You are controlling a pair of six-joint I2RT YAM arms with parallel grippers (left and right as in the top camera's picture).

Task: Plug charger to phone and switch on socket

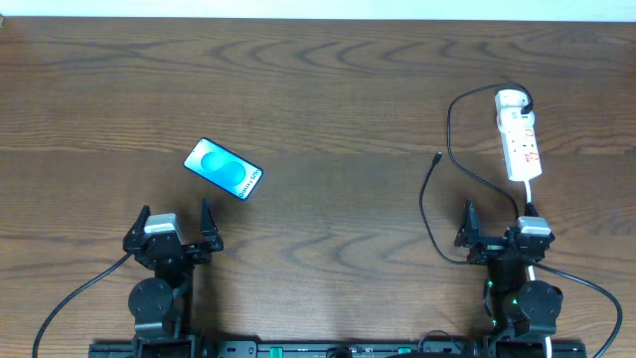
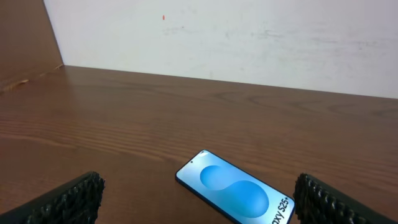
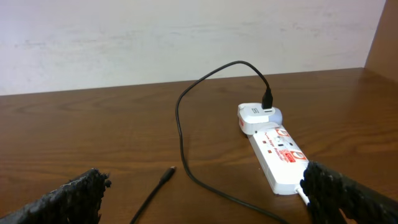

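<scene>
Both claws stand wide and empty. The phone (image 1: pixel 224 168) lies flat just ahead of the left gripper (image 1: pixel 175 214), slightly to its right. The socket (image 1: pixel 519 139) lies ahead of the right gripper (image 1: pixel 499 221), and the charger (image 1: pixel 425 204) has its free plug ahead-left of it

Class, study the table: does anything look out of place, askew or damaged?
Nothing looks damaged or spilled. The phone lies askew, diagonal to the edges of the table, on the left. The charger loops loosely from the socket on the right, its free plug lying on bare wood, well apart from the phone.
</scene>
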